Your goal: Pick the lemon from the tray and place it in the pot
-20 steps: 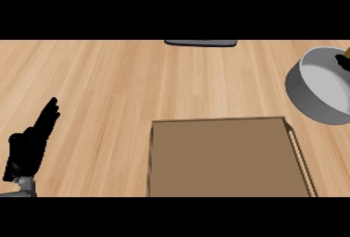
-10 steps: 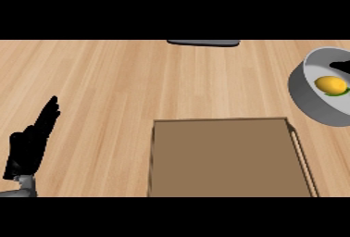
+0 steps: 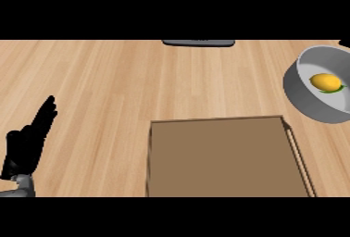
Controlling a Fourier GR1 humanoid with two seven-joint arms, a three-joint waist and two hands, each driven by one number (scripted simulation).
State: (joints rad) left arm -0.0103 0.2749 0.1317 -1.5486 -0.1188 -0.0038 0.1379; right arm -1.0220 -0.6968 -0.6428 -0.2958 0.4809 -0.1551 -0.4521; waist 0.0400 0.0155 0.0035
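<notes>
Take the pot (image 3: pixel 320 104) as your landmark: it sits at the far right edge of the wooden surface (image 3: pixel 137 83), a grey round vessel cut partly off by the view's edge, and the lemon (image 3: pixel 326 82) already lies inside it, resting on the pot's floor toward the upper side (a sliver of green shows beneath it, which you cannot identify from here). Down and to the left of the pot is the tray (image 3: pixel 222 157), a flat brown rectangle with a low rim, and nothing rests on its visible floor. So, judging from how things lie, the main work looks done: the lemon is off the tray and in the pot, and no robot hand touches it. Far to the left of the pot, well past the tray and close to the lower left corner, you see the left robot hand (image 3: pixel 27 146), black, fingers straight and pointing up, holding nothing and resting there. Your right robot hand shows only as a small dark sliver at the top right corner, so you cannot say whether its fingers are spread or closed. Up and left of the pot, at the surface's far edge, a dark flat object (image 3: pixel 198 42) pokes in; it plays no part. What remains, at most, is confirming the lemon sits settled.
</notes>
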